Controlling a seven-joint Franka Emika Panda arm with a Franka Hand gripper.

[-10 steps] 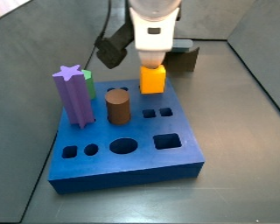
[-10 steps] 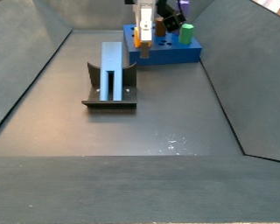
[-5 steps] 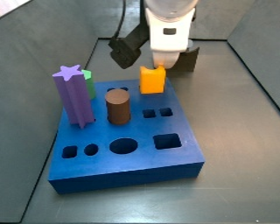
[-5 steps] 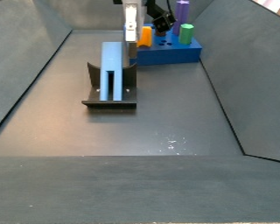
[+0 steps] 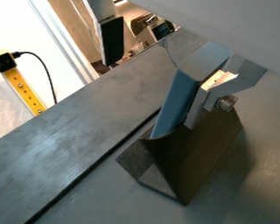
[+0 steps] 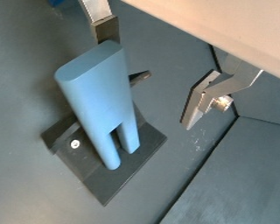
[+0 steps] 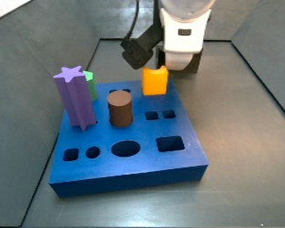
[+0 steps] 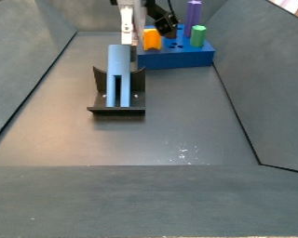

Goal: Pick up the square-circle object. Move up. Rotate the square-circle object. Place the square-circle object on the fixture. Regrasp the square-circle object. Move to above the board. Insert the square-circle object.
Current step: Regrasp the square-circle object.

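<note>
The square-circle object (image 8: 119, 72), a pale blue peg of two joined bars, stands upright on the dark fixture (image 8: 116, 108), away from the blue board (image 8: 179, 59). My gripper (image 8: 129, 26) hangs open beside the peg's top. In both wrist views the peg (image 6: 101, 98) (image 5: 181, 98) rises from the fixture (image 6: 98, 166) (image 5: 199, 162). One silver finger (image 6: 208, 96) stands well off the peg and the other finger (image 6: 99, 19) is near its top. Nothing is held. In a side view the gripper (image 7: 180, 57) hides the peg and fixture.
On the board (image 7: 133, 162) stand a purple star-topped post (image 7: 74, 98), a brown cylinder (image 7: 120, 111) and an orange block (image 7: 155, 80), with a green piece (image 7: 92, 80) behind the post. Open holes show in the board's front half. Dark walls enclose the floor.
The gripper has moved from over the board's far edge toward the fixture and now hangs just short of the peg. It stays open. The peg and board pieces have not moved.
</note>
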